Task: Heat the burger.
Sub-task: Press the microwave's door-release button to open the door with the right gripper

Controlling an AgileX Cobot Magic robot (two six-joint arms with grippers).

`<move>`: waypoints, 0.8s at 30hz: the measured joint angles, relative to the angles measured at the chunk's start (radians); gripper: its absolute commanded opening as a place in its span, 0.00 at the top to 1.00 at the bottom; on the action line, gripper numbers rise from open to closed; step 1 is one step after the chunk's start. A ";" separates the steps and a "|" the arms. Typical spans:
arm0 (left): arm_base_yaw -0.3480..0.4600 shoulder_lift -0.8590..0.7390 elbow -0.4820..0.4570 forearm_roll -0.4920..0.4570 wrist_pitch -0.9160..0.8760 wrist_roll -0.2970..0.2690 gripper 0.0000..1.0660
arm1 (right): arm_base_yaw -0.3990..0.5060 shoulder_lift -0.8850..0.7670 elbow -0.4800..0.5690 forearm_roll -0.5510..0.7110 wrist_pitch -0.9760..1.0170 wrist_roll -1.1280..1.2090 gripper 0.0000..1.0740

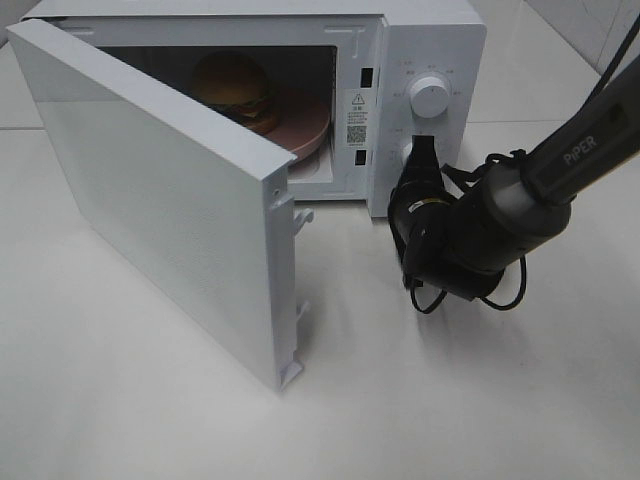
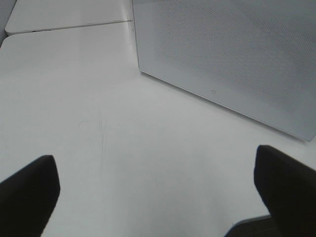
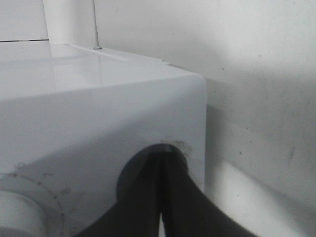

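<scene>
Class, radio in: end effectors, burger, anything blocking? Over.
Left end effector open, over white table. Right end effector shut, tips at white microwave's control panel. Round golden-bun burger inside on pink plate. White door stands open.

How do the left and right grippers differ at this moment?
The left gripper is open; the right gripper is shut. The left hangs over the table beside the door; the right's tips sit at the control panel, below the knob. Both are empty.
</scene>
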 measured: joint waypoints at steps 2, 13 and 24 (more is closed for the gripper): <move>0.000 0.000 0.000 0.000 0.000 0.000 0.06 | -0.008 -0.016 0.000 0.008 0.037 -0.019 1.00; 0.000 0.000 0.000 0.000 0.000 0.000 0.06 | -0.029 -0.059 0.035 -0.056 0.083 -0.045 1.00; 0.000 0.000 0.000 0.000 0.000 0.000 0.06 | -0.029 -0.124 0.093 -0.114 0.160 -0.068 1.00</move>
